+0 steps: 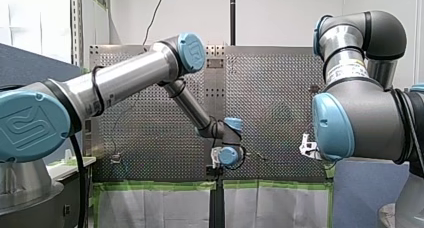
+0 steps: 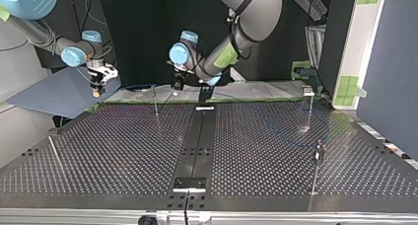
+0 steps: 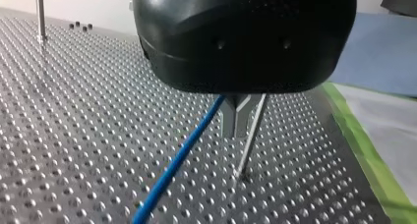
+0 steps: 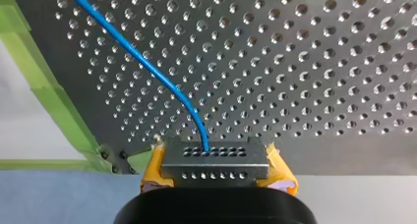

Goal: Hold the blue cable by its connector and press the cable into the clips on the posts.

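Three markings show in the front view, none readable: a raised logo (image 1: 27, 125) on my left arm's blue shoulder cap, another on its blue elbow cap and a white and yellow label (image 1: 350, 68) on my right arm.

Green tape (image 4: 44, 86) lines the edge of the perforated metal table (image 2: 123, 151). In the top view both grippers work at the far edge, and a wide stretch of plate lies between them and the near edge, with thin posts standing well apart.

My right gripper (image 4: 216, 167) sits just off the taped edge. Its yellow pads (image 4: 153, 170) are clamped on a dark grey connector block (image 4: 215, 157) with two rows of small holes. The blue cable (image 4: 142, 62) leaves the block's top and curves away over the table.

Only the left wrist view shows my left gripper (image 3: 237, 123) closely. Its metal fingers (image 3: 231, 121) are together at the tips, the cable runs just beside them down towards the plate, and whether it is pinched I cannot tell. A thin metal post (image 3: 251, 140) stands just beside the fingers.

The top view shows a clip (image 2: 308, 90) on a post at its right.
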### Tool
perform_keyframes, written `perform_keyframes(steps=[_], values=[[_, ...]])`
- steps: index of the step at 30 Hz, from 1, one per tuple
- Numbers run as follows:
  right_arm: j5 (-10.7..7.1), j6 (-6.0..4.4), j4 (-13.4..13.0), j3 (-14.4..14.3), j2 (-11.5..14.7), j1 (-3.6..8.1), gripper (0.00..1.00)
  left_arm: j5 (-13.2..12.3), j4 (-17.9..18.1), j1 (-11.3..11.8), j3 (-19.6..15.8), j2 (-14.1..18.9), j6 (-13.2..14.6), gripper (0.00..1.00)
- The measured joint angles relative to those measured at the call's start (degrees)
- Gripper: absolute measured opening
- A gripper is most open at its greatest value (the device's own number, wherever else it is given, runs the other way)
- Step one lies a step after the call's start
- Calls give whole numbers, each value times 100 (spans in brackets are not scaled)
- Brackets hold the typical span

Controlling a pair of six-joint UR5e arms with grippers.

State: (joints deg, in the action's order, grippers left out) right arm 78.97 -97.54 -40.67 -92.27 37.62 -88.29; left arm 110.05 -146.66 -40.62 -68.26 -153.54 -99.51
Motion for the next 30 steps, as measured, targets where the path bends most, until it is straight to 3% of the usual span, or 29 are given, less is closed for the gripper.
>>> perform_keyframes(steps=[10, 23, 30], values=[[-37, -12, -84, 38, -3, 6, 0, -57, -364, 129, 490, -253, -12, 0], [-91, -175, -315, 252, -10, 123, 0, -88, -549, 382, 753, -282, -1, 0], [-203, -203, -406, 356, -30, 130, 0, -107, -817, 434, 1082, -550, 61, 0]])
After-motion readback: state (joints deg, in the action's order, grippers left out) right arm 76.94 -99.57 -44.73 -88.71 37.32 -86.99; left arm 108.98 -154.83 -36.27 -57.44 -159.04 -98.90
